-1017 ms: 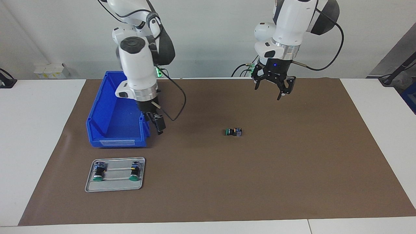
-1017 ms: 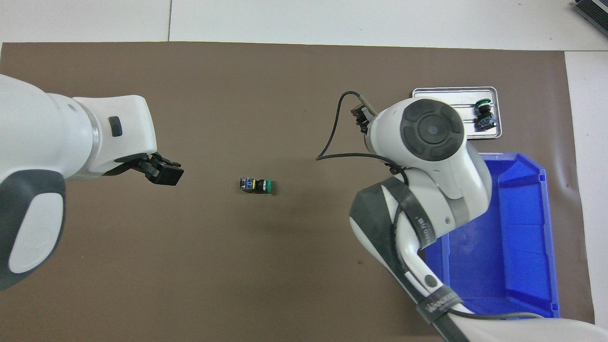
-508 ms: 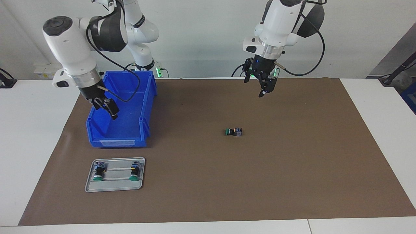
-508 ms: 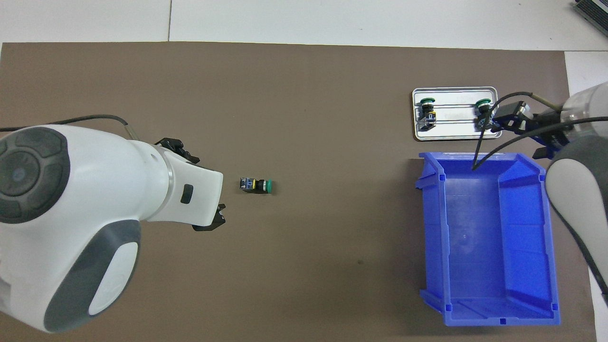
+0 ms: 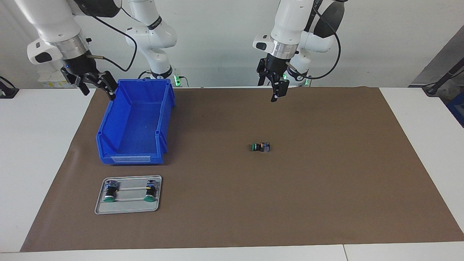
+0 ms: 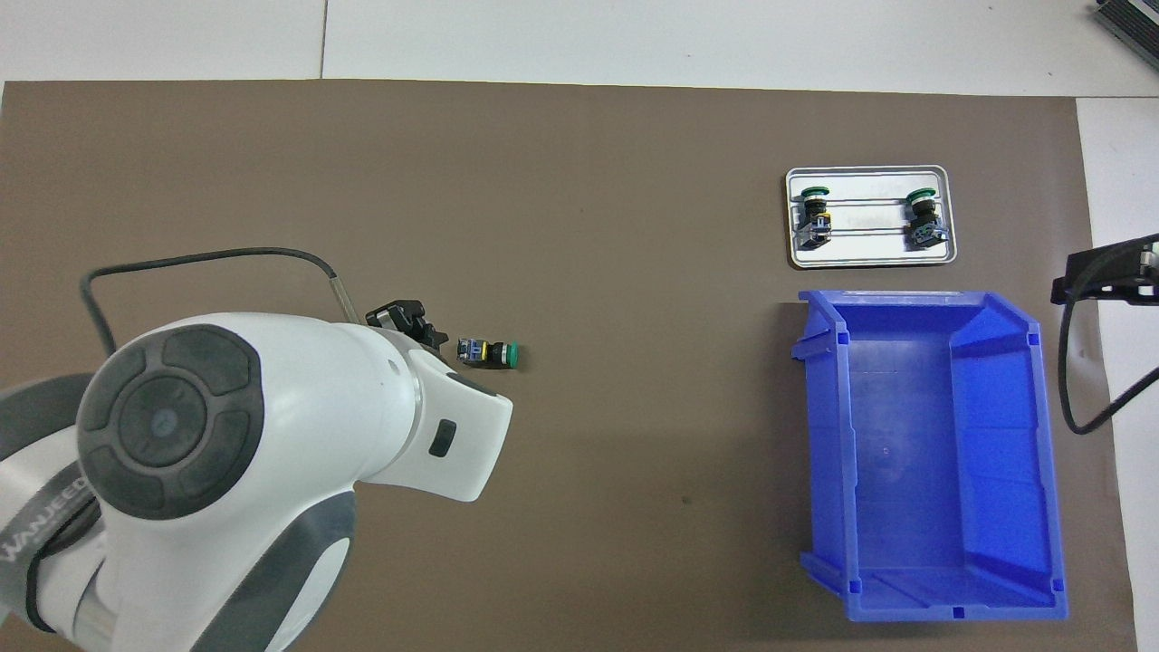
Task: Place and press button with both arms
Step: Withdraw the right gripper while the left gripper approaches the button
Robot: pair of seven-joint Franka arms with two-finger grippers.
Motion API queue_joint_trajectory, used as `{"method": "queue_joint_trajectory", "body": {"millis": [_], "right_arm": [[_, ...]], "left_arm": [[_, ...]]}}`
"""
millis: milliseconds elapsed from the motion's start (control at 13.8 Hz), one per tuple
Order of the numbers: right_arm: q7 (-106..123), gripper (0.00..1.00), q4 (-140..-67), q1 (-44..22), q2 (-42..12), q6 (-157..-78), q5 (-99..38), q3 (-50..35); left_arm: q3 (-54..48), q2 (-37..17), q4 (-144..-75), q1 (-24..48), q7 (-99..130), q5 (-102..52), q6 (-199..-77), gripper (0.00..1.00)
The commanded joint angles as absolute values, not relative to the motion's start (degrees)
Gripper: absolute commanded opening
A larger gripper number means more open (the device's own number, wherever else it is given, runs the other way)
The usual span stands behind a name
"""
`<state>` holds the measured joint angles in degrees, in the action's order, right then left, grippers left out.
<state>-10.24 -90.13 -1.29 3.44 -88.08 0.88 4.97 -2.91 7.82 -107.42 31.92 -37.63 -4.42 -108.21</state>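
The button (image 5: 260, 147) lies on its side in the middle of the brown mat, green cap toward the right arm's end; it also shows in the overhead view (image 6: 487, 353). My left gripper (image 5: 275, 96) hangs high over the middle of the mat, well above the button. In the overhead view the left arm's wrist (image 6: 407, 323) sits beside the button and hides the gripper tips. My right gripper (image 5: 97, 90) is open and empty, raised near the end of the blue bin farthest from the robots; it shows at the overhead view's edge (image 6: 1100, 274).
An empty blue bin (image 5: 108, 125) stands at the right arm's end of the mat. A grey tray (image 5: 127, 208), farther from the robots than the bin, holds two more green-capped buttons (image 5: 109, 191) (image 5: 149, 190). White table surrounds the mat.
Both arms have swung back toward the robots, the right one also up. The right gripper went from beside the bin, across it, to its outer corner. The left gripper shifted toward the middle. The button stayed put.
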Motion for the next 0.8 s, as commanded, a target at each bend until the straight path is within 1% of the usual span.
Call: {"method": "queue_joint_trajectory", "body": {"millis": [0, 145, 363, 581, 726], "right_arm": [[-6.24, 1.00, -88.93, -1.05, 3.16, -85.52, 1.58, 5.10], [-5.89, 1.00, -91.92, -1.40, 5.09, -85.08, 1.76, 5.01], [-2.40, 1.00, -91.76, -1.93, 4.92, -85.95, 2.19, 4.83], [1.23, 1.00, -87.91, -0.71, 3.35, -85.70, 3.96, 4.92], [1.23, 1.00, -83.95, -0.44, 0.80, -81.93, 2.47, 5.10]], "left_arm": [[-2.29, 10.46, -110.91, 33.13, -39.98, -4.83, -108.89, 1.00], [-2.37, 10.55, -111.27, 33.13, -40.52, -4.83, -108.55, 1.00], [-2.29, 9.58, -110.74, 33.49, -40.52, -4.83, -109.25, 1.00], [-2.29, 6.60, -110.22, 33.57, -40.52, -4.75, -109.77, 1.00], [-2.29, 4.06, -109.34, 33.57, -40.52, -3.96, -110.56, 1.00]]}}
